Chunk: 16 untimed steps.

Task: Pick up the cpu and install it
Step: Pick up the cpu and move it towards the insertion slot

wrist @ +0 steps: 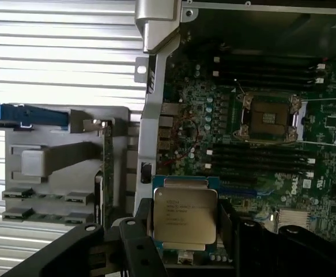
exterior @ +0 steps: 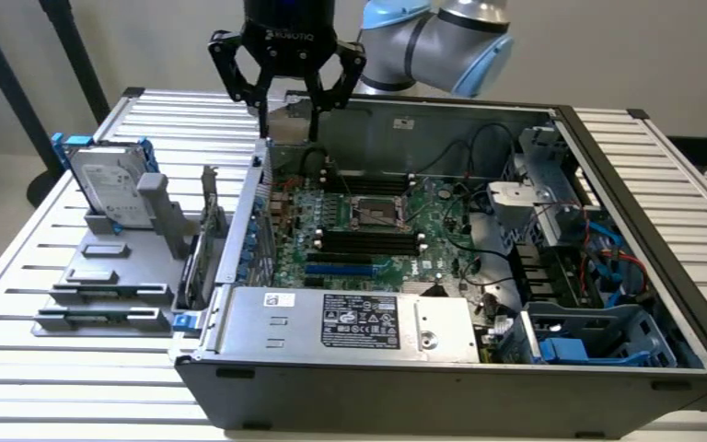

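Note:
The cpu (wrist: 185,214), a small flat square chip with a silver metal top, sits between the black fingers (wrist: 140,236) of my gripper (wrist: 184,231), which is shut on its edges. In the exterior view my gripper (exterior: 287,124) hangs above the back left corner of the open computer case (exterior: 599,157), over the case wall. The empty CPU socket (exterior: 376,214) lies in the middle of the green motherboard, lower and toward the exterior view's right of the gripper. The wrist view shows that socket (wrist: 270,118) with its metal frame, apart from the held chip.
A grey fixture (exterior: 102,276) on the slatted table holds a silver hard drive with a blue bracket (exterior: 108,184) and small grey blocks. Inside the case are memory slots (exterior: 360,241), a power supply (exterior: 341,322), cables and a drive cage (exterior: 574,276).

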Tool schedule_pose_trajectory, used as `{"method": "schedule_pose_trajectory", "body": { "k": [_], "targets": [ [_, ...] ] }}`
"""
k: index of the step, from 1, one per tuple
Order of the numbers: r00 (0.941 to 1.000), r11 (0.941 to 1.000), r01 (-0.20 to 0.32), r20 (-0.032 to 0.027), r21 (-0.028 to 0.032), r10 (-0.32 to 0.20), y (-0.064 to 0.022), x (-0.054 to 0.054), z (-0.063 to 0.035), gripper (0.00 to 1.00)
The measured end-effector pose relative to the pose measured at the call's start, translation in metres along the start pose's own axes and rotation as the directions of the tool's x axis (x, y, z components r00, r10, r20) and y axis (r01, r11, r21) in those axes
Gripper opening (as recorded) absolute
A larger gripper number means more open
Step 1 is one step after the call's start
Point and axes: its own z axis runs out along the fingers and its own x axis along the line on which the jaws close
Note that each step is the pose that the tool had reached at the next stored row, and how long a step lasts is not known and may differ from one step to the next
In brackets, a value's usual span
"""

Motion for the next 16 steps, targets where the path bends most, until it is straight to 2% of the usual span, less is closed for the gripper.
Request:
{"method": "schedule_pose_trajectory", "body": {
  "k": [16],
  "targets": [
    [1.0000, 1.0000, 0.000, 0.0000, 0.0003, 0.000, 0.0311, -0.071, 0.0250, 0.55]
  ]
}}
